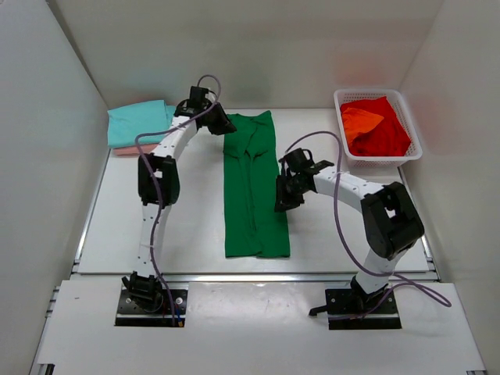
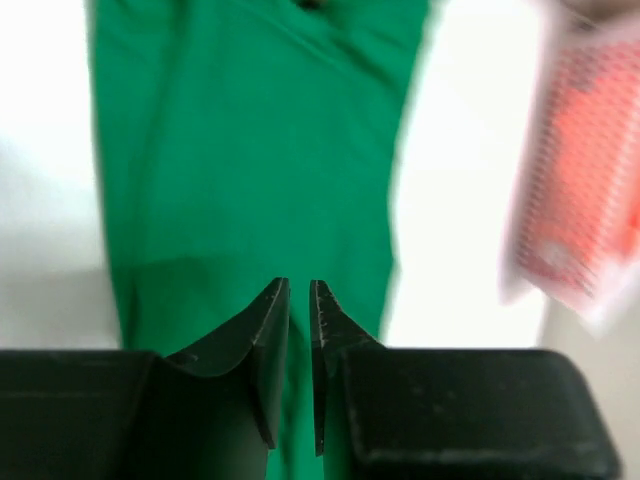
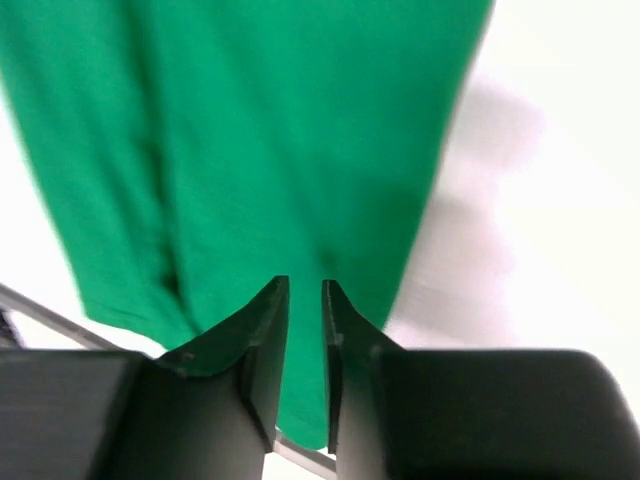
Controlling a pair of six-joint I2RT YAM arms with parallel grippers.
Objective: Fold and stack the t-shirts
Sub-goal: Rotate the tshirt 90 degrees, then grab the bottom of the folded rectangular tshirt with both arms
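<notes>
A dark green t-shirt (image 1: 254,187), folded lengthwise into a long strip, lies flat in the middle of the table. My left gripper (image 1: 223,123) hovers over its far left corner, jaws nearly together with nothing between them; the shirt (image 2: 250,150) fills the left wrist view below the gripper (image 2: 298,285). My right gripper (image 1: 283,200) is over the shirt's right edge, also nearly closed and empty (image 3: 305,285), with green cloth (image 3: 250,130) beneath. A folded teal shirt (image 1: 139,121) sits on a pale pink shirt (image 1: 125,150) at the back left. The red shirt (image 1: 384,129) and the orange shirt (image 1: 361,121) lie in the basket.
The white lattice basket (image 1: 377,158) stands at the back right, and shows blurred in the left wrist view (image 2: 585,180). White walls enclose the table on the left, back and right. The table's near edge runs just beyond the shirt's hem (image 1: 258,273).
</notes>
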